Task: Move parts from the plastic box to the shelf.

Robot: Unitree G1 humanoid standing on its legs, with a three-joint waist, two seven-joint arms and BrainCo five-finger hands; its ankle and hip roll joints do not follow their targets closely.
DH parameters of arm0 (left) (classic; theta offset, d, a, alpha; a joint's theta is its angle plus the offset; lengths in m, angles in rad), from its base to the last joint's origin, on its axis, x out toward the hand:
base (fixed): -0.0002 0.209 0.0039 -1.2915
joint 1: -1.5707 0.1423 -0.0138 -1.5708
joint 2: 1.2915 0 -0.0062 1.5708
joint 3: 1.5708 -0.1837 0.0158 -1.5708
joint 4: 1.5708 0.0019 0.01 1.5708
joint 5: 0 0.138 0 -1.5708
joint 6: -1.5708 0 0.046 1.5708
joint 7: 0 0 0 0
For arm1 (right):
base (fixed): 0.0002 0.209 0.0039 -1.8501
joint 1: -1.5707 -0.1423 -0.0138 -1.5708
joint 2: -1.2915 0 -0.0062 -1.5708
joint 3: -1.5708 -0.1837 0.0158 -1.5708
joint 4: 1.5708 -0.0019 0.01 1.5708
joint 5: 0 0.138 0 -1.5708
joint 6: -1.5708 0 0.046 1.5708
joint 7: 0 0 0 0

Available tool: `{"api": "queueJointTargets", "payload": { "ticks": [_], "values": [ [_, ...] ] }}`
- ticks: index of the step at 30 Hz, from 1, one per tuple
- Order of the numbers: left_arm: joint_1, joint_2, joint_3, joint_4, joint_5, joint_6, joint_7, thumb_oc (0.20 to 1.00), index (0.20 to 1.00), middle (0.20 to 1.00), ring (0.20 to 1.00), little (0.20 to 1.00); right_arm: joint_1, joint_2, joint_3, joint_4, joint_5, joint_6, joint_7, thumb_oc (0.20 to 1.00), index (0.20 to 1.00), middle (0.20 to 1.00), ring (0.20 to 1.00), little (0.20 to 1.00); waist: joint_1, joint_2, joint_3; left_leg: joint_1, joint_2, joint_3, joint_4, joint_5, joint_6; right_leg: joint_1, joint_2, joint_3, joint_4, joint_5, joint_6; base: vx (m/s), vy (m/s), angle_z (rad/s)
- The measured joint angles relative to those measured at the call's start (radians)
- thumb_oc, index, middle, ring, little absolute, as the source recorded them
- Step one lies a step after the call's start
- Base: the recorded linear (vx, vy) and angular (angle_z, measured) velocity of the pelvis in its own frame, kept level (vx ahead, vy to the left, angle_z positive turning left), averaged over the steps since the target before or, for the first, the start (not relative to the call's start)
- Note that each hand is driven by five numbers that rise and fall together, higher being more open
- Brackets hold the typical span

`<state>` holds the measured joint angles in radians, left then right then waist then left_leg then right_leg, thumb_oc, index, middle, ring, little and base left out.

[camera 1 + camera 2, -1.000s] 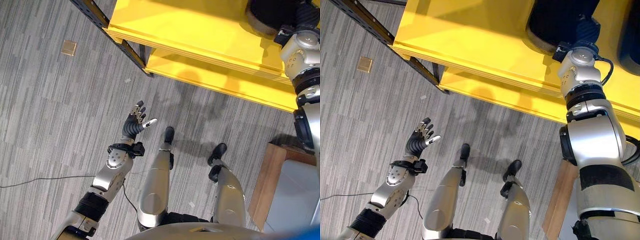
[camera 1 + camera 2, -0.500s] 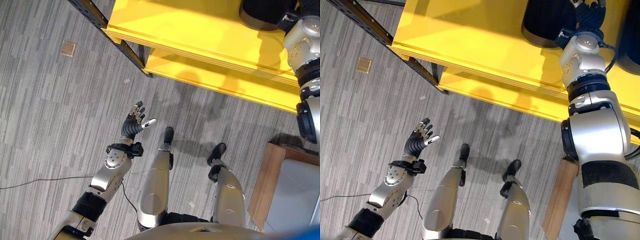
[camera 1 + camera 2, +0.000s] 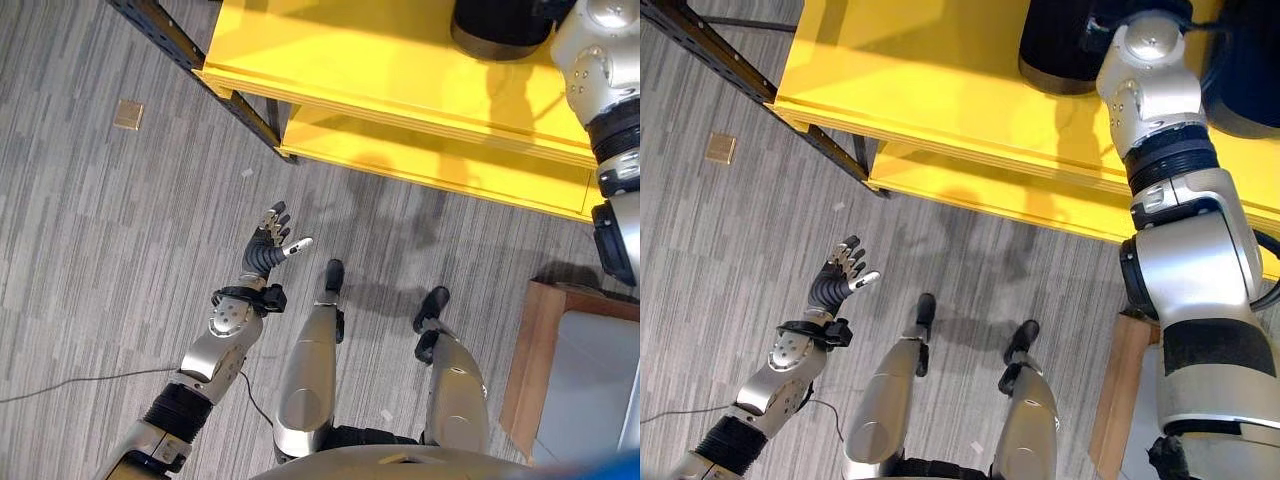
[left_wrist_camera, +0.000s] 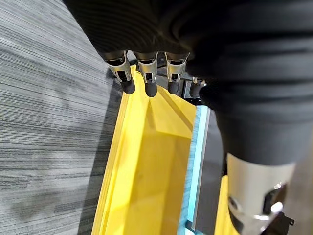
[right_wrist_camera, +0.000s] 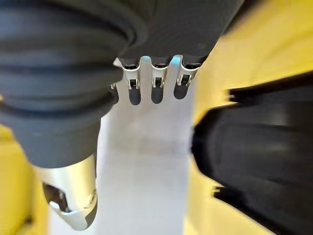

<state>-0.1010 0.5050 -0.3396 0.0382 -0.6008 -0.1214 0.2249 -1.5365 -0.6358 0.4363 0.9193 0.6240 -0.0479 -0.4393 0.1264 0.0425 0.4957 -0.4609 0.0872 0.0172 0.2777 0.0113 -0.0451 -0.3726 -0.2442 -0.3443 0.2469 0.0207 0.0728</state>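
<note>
Opened now, the right hand (image 5: 151, 73) has lifted higher over the yellow shelf (image 3: 940, 80) beside a black part (image 3: 1060, 45), fingers relaxed; left hand (image 3: 268, 245) hangs open above the floor (image 3: 100, 230)

The shelf (image 3: 940, 90) stands ahead, and a round part (image 3: 1060, 45) rests on its upper board, to the right. A small square plate (image 3: 127, 114) lies on the floor (image 3: 90, 230), left of the shelf. A wooden-edged stand (image 3: 540, 370) is at the lower right.
</note>
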Motion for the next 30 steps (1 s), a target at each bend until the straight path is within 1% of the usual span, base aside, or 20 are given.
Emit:
{"api": "queueJointTargets", "payload": {
  "ticks": [1,2,4,5,6,7,8,9,10,11,12,14,15,17,18,19,22,26,27,30],
  "values": [
    [0.001,0.007,0.000,0.000,0.000,0.000,-0.001,1.000,1.000,1.000,1.000,1.000,0.002,-0.008,0.000,-0.014,-0.012,0.000,-0.006,1.000,1.000,1.000,1.000,1.000,-0.003,-0.003,-0.001,0.001,0.000,0.001,0.002,0.000,0.000,0.002,0.000,0.001,-0.001,0.002,0.000,-0.02,0.005,-0.04],
    [0.004,0.018,0.005,0.000,0.000,0.001,-0.002,1.000,1.000,1.000,1.000,1.000,0.017,-0.019,-0.004,-0.079,-0.015,0.000,-0.011,1.000,1.000,1.000,1.000,1.000,-0.012,-0.003,-0.001,0.007,0.000,0.003,0.003,0.000,0.000,0.007,0.000,0.003,-0.004,0.006,0.000,-0.09,0.023,-0.04],
    [0.006,0.019,0.032,0.001,0.001,0.001,-0.002,1.000,1.000,1.000,1.000,1.000,0.119,-0.035,-0.048,-0.315,-0.045,-0.010,-0.020,1.000,1.000,1.000,1.000,1.000,-0.025,-0.003,-0.003,0.032,-0.001,0.003,0.003,0.000,0.001,0.033,0.001,0.002,-0.007,0.007,0.000,-0.08,0.015,-0.02],
    [0.010,0.011,0.035,0.002,0.001,0.003,-0.003,1.000,1.000,1.000,1.000,1.000,0.299,-0.012,-0.155,-0.537,-0.061,-0.029,-0.024,1.000,1.000,1.000,1.000,1.000,-0.028,-0.012,-0.011,0.047,0.001,0.007,0.002,-0.002,0.002,0.046,0.001,0.002,-0.009,0.007,-0.001,0.00,0.000,0.00],
    [0.028,-0.022,0.054,0.002,0.002,0.012,-0.008,1.000,1.000,1.000,1.000,1.000,0.682,0.064,-0.264,-0.846,-0.096,-0.048,-0.024,1.000,1.000,1.000,1.000,1.000,-0.038,-0.017,-0.015,0.108,0.003,0.009,-0.011,-0.010,0.003,0.111,0.001,0.004,-0.032,0.006,0.002,0.04,-0.059,-0.13],
    [0.076,-0.029,0.087,0.002,0.002,0.016,-0.007,1.000,1.000,1.000,1.000,1.000,0.872,0.133,-0.268,-0.883,-0.098,-0.046,-0.015,1.000,1.000,1.000,1.000,1.000,-0.064,-0.031,-0.066,0.109,0.003,0.023,-0.019,-0.016,0.003,0.113,0.005,0.013,-0.058,0.009,0.004,0.05,-0.073,-0.19],
    [0.116,-0.046,0.091,-0.008,0.006,0.031,-0.018,1.000,1.000,1.000,1.000,1.000,1.127,0.187,-0.331,-1.027,-0.106,-0.040,0.019,1.000,1.000,1.000,1.000,1.000,-0.075,-0.036,-0.085,0.140,0.014,0.029,-0.039,-0.010,-0.003,0.142,0.017,0.021,-0.087,0.026,0.010,0.08,-0.100,-0.25],
    [0.182,-0.075,0.121,-0.017,0.010,0.037,-0.025,1.000,1.000,1.000,1.000,1.000,1.384,0.231,-0.336,-1.183,-0.125,-0.038,0.052,1.000,1.000,1.000,1.000,1.000,-0.084,-0.046,-0.107,0.178,0.018,0.034,-0.057,-0.016,-0.007,0.177,0.025,0.020,-0.117,0.025,0.011,0.08,-0.079,-0.41],
    [0.287,-0.120,0.175,-0.046,0.028,0.052,-0.027,1.000,1.000,1.000,1.000,1.000,1.667,0.339,-0.344,-1.303,-0.112,-0.045,0.113,1.000,1.000,1.000,1.000,1.000,-0.107,-0.066,-0.164,0.236,0.028,0.056,-0.122,-0.005,-0.015,0.225,0.047,0.027,-0.191,0.044,0.017,0.09,-0.063,-0.60],
    [0.350,-0.131,0.187,-0.035,0.037,0.076,-0.033,1.000,1.000,1.000,1.000,1.000,1.753,0.403,-0.333,-1.272,-0.095,-0.043,0.140,1.000,1.000,1.000,1.000,1.000,-0.150,-0.082,-0.220,0.287,0.038,0.081,-0.172,-0.001,-0.025,0.276,0.068,0.036,-0.254,0.064,0.015,0.09,-0.048,-0.55],
    [0.347,-0.142,0.186,-0.029,0.047,0.083,-0.045,1.000,1.000,1.000,1.000,1.000,1.760,0.391,-0.328,-1.267,-0.081,-0.045,0.173,1.000,1.000,1.000,1.000,1.000,-0.164,-0.080,-0.264,0.294,0.049,0.085,-0.196,0.004,-0.034,0.276,0.075,0.039,-0.276,0.072,0.017,0.09,-0.052,-0.27],
    [0.378,-0.168,0.199,-0.049,0.067,0.093,-0.073,1.000,1.000,1.000,1.000,1.000,1.805,0.371,-0.339,-1.289,-0.052,-0.044,0.261,1.000,1.000,1.000,1.000,1.000,-0.167,-0.080,-0.323,0.347,0.054,0.101,-0.275,0.045,-0.037,0.290,0.089,0.046,-0.295,0.079,0.016,0.04,-0.029,-0.12],
    [0.401,-0.177,0.213,-0.059,0.077,0.092,-0.078,1.000,1.000,1.000,1.000,1.000,1.804,0.350,-0.334,-1.285,-0.047,-0.045,0.291,1.000,1.000,1.000,1.000,1.000,-0.161,-0.077,-0.343,0.370,0.054,0.112,-0.300,0.055,-0.038,0.305,0.096,0.052,-0.308,0.080,0.014,0.01,-0.014,-0.25],
    [0.412,-0.175,0.220,-0.048,0.084,0.097,-0.094,1.000,1.000,1.000,1.000,1.000,1.775,0.315,-0.343,-1.232,-0.045,-0.043,0.335,1.000,1.000,1.000,1.000,1.000,-0.172,-0.069,-0.368,0.387,0.064,0.118,-0.317,0.062,-0.042,0.311,0.103,0.059,-0.321,0.085,0.013,0.02,-0.041,-0.18],
    [0.430,-0.187,0.230,-0.048,0.105,0.097,-0.104,1.000,1.000,1.000,1.000,1.000,1.806,0.301,-0.362,-1.223,-0.039,-0.033,0.375,1.000,1.000,1.000,1.000,1.000,-0.168,-0.056,-0.372,0.415,0.066,0.138,-0.351,0.077,-0.047,0.314,0.107,0.069,-0.322,0.085,0.013,0.01,-0.050,-0.25],
    [0.452,-0.190,0.238,-0.048,0.116,0.097,-0.113,1.000,1.000,1.000,1.000,1.000,1.833,0.301,-0.378,-1.223,-0.039,-0.025,0.401,1.000,1.000,1.000,1.000,1.000,-0.169,-0.048,-0.378,0.433,0.068,0.145,-0.364,0.076,-0.045,0.323,0.111,0.083,-0.329,0.087,0.014,0.00,-0.058,-0.29],
    [0.485,-0.192,0.245,-0.045,0.122,0.098,-0.119,1.000,1.000,1.000,1.000,1.000,1.876,0.299,-0.402,-1.197,-0.039,-0.016,0.419,1.000,1.000,1.000,1.000,1.000,-0.194,-0.039,-0.383,0.450,0.070,0.154,-0.370,0.076,-0.047,0.336,0.113,0.085,-0.340,0.090,0.016,-0.01,-0.036,-0.12],
    [0.486,-0.221,0.266,-0.044,0.143,0.098,-0.142,1.000,1.000,1.000,1.000,1.000,1.925,0.300,-0.443,-1.187,-0.039,0.003,0.457,1.000,1.000,1.000,1.000,1.000,-0.196,-0.028,-0.387,0.469,0.081,0.177,-0.370,0.071,-0.050,0.343,0.125,0.109,-0.339,0.089,0.013,-0.01,-0.088,-0.16],
    [0.488,-0.221,0.267,-0.044,0.143,0.098,-0.142,1.000,1.000,1.000,1.000,1.000,1.925,0.300,-0.445,-1.180,-0.039,0.003,0.464,1.000,1.000,1.000,1.000,1.000,-0.195,-0.027,-0.388,0.481,0.089,0.189,-0.370,0.066,-0.053,0.349,0.131,0.114,-0.339,0.087,0.011,-0.05,-0.151,-0.22],
    [0.490,-0.225,0.269,-0.043,0.144,0.098,-0.144,1.000,1.000,1.000,1.000,1.000,1.934,0.297,-0.463,-1.167,-0.040,0.010,0.477,1.000,1.000,1.000,1.000,1.000,-0.208,-0.013,-0.392,0.482,0.108,0.191,-0.366,0.067,-0.057,0.346,0.150,0.115,-0.326,0.077,-0.004,-0.07,-0.138,-0.03]
  ]
}}
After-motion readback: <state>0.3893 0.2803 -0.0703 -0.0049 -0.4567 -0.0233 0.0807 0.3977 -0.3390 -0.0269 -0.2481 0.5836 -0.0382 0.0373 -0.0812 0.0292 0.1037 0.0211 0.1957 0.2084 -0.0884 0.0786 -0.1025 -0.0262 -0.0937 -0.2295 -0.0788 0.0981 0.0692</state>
